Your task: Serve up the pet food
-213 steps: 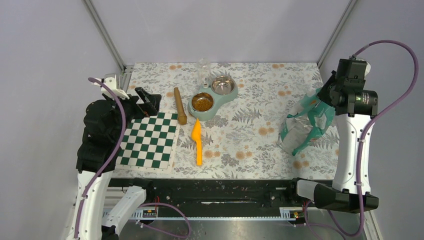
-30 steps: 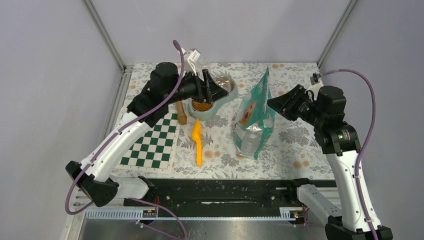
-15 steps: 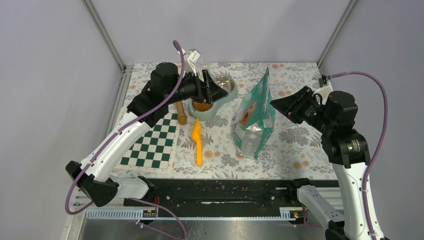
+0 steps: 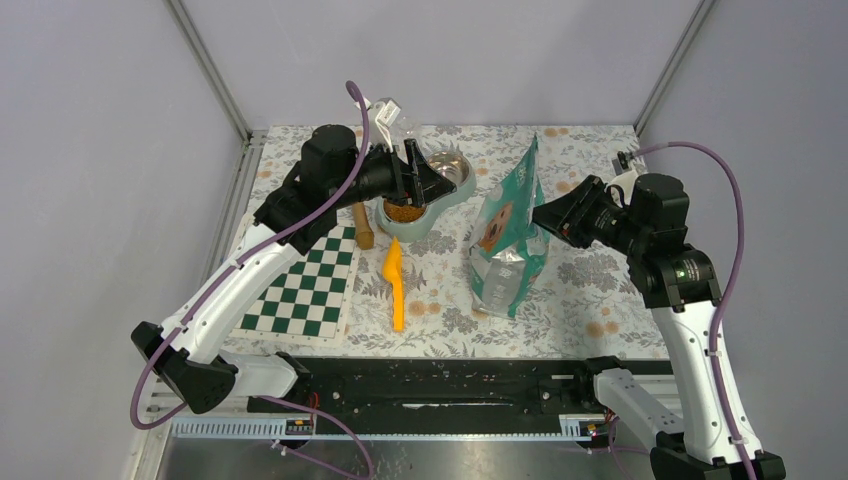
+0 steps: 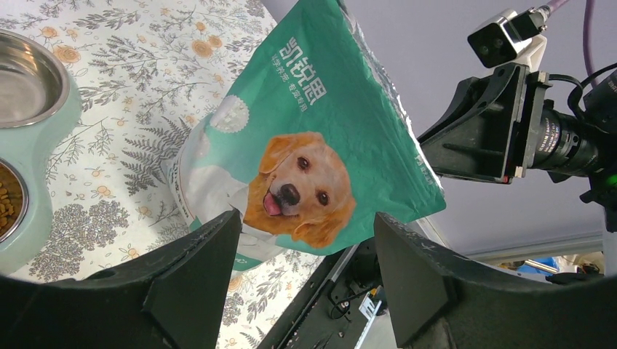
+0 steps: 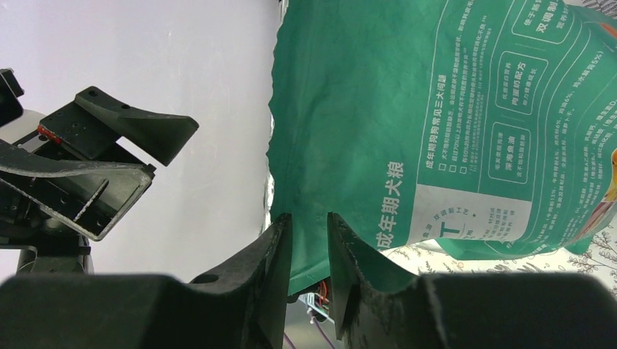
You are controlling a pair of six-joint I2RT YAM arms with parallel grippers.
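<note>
With my left fingers (image 5: 196, 280) wide open and empty above the kibble (image 4: 403, 213) in its bowl (image 4: 432, 224), my right fingers (image 6: 271, 276) stand nearly shut at the back of the bag (image 4: 508, 235), grip uncertain, so a tug could topple it.

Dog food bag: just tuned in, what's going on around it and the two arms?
The bag stands upright on the floral mat. The right gripper is at its right edge, both fingers on the same side of it; a firm pinch can't be confirmed. The left gripper hangs open and empty over the feeder, one bowl of which holds kibble. The orange scoop lies on the mat, untouched.
</note>
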